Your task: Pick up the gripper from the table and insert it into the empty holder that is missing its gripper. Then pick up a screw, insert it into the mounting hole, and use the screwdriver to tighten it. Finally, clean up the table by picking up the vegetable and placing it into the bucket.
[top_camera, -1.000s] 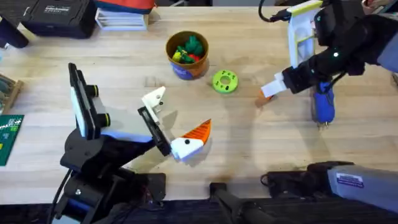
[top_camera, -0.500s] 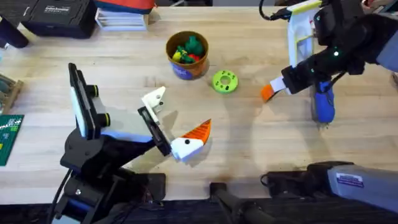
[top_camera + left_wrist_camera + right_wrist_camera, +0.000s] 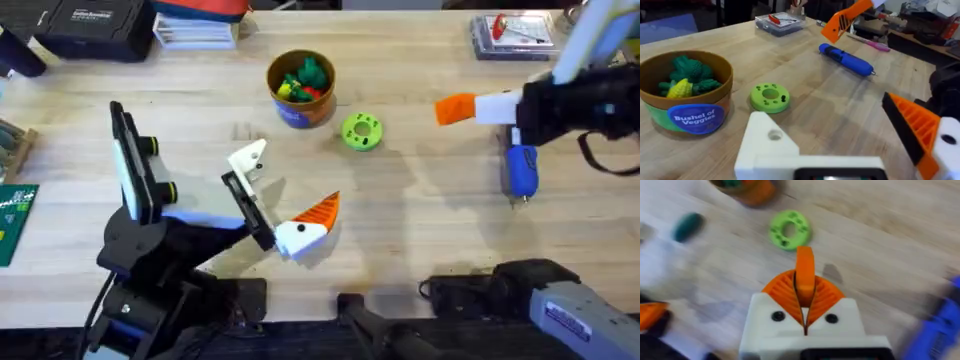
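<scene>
Overhead: the right gripper, white with orange pads pressed together on another orange pad, is seen raised at the far right, just beyond the blue-handled stubby screwdriver lying on the wooden table. The left gripper is spread apart at centre-left, empty.

Left wrist: dark-green toy vegetables are seen inside the brown-rimmed round bucket, left of a light-green holed disc.

Right wrist: the pads are shown shut near that disc.

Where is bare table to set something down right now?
Bare wood lies between the green disc and the screwdriver, running toward the near edge. Another patch lies left of the bucket, behind the left gripper. It is crowded around that gripper, and the right gripper hangs near the screwdriver.
</scene>
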Robot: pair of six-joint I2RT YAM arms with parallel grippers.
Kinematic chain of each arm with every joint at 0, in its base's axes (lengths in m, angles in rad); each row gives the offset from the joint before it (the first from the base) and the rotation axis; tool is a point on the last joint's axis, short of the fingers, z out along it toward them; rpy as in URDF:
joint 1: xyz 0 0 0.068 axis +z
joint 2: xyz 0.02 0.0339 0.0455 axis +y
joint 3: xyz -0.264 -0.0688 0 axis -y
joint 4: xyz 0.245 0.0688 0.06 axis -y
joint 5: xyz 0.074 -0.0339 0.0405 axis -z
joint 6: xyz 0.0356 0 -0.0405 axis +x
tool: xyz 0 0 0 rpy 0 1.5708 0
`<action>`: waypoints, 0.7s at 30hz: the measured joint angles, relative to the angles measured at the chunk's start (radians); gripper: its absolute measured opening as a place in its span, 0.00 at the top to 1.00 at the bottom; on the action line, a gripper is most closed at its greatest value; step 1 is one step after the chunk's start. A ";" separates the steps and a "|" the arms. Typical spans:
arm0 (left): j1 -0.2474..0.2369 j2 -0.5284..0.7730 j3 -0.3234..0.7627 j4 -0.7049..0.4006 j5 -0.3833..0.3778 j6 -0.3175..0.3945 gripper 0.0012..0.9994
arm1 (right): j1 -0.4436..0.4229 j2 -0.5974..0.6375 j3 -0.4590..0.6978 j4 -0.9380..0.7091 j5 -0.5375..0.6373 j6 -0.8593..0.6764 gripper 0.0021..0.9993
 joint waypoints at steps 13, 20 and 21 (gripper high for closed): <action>0.000 0.000 0.000 0.000 0.000 0.000 0.01 | 0.077 0.128 -0.296 0.388 -0.474 0.596 0.99; 0.000 0.000 0.000 0.000 0.000 0.000 0.01 | 0.186 0.261 -0.300 0.583 -0.606 0.826 0.99; 0.000 0.000 0.000 0.000 0.000 0.000 0.01 | 0.201 0.277 -0.300 0.624 -0.623 0.846 0.99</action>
